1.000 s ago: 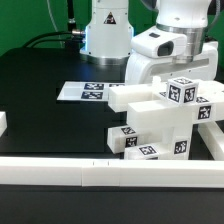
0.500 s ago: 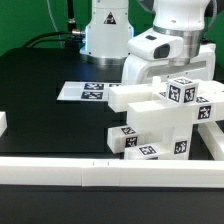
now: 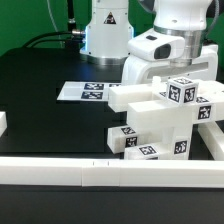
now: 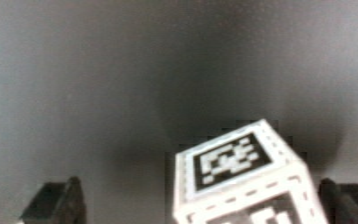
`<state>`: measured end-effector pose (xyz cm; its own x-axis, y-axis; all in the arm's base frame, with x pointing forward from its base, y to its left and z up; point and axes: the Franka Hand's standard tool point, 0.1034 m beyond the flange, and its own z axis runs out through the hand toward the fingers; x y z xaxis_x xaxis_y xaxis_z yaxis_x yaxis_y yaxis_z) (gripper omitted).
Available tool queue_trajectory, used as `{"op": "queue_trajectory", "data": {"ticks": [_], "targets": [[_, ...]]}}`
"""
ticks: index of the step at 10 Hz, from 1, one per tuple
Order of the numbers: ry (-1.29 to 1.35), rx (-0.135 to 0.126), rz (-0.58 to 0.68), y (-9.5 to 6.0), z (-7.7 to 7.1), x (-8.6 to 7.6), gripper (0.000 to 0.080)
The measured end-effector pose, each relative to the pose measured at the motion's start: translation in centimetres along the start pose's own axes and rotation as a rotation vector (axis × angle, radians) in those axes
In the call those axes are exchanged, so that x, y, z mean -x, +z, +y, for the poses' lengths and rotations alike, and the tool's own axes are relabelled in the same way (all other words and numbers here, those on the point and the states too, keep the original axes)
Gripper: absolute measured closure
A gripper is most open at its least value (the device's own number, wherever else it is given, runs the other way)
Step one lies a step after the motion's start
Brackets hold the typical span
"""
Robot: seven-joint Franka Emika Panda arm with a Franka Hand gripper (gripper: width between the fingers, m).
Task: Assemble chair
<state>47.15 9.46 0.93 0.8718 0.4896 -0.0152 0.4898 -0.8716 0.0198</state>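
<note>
While the arm stands over the back part of the black table (image 3: 40,100), its gripper (image 4: 197,205) is spread wide and holds nothing. In the wrist view the two fingers (image 4: 55,203) show as dark tips, one on each side of a white square post end (image 4: 247,170) with a marker tag on its face; both tips are apart from it. In the exterior view the gripper itself is hidden behind the white chair stack, so it cannot be pointed out there. The chair (image 3: 160,120) is a joined stack of chunky white pieces with several tags, standing near the front edge of the table, toward the exterior view's right corner. It stands just behind the long white rail (image 3: 100,170) at that edge. The marker board (image 3: 85,91) lies flat near the middle of the table, just beside the chair.
</note>
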Motion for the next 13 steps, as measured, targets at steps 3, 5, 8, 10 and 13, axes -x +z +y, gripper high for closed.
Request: {"op": "queue_trajectory", "data": {"ticks": [3,5,8,10,13], "targets": [[-0.001,-0.001,-0.001,0.15,-0.20,0.13,0.0150],[0.001,-0.001,-0.001,0.12,-0.25,0.07,0.0180],[0.001,-0.001,0.000,0.11,-0.23,0.04,0.0366],[0.002,0.000,0.000,0.11,-0.22,0.04,0.0515],[0.003,0.000,0.000,0.11,-0.16,0.06,0.0515]]}}
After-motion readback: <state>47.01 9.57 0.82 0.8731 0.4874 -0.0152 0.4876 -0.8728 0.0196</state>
